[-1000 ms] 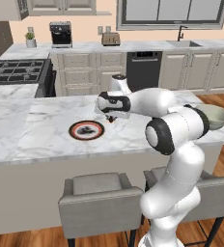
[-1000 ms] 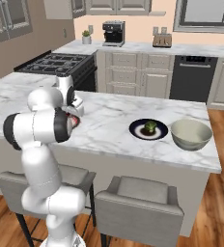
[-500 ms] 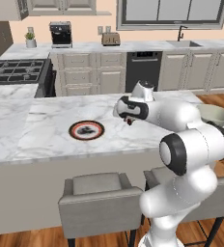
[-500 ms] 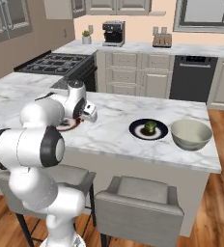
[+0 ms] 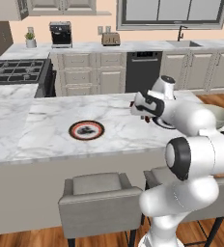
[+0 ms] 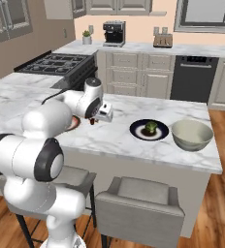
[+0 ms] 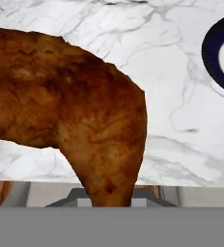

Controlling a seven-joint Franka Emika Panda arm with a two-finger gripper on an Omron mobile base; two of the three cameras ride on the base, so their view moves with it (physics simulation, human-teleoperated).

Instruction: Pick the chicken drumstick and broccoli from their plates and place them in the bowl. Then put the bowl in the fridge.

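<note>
Hovering over your white marble tabletop (image 5: 46, 120), tool (image 6: 92, 121) clenched on reddish-brown chicken drumstick (image 7: 70, 111); wood floor (image 6: 216, 145), beige cabinets (image 5: 90, 72).

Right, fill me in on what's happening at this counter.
The robot's gripper is shut on the chicken drumstick and holds it above the marble island, between the red-rimmed plate, now bare, and the dark plate. The broccoli sits on that dark plate, and the bowl beside it is empty. Nothing has gone into the bowl yet.
</note>
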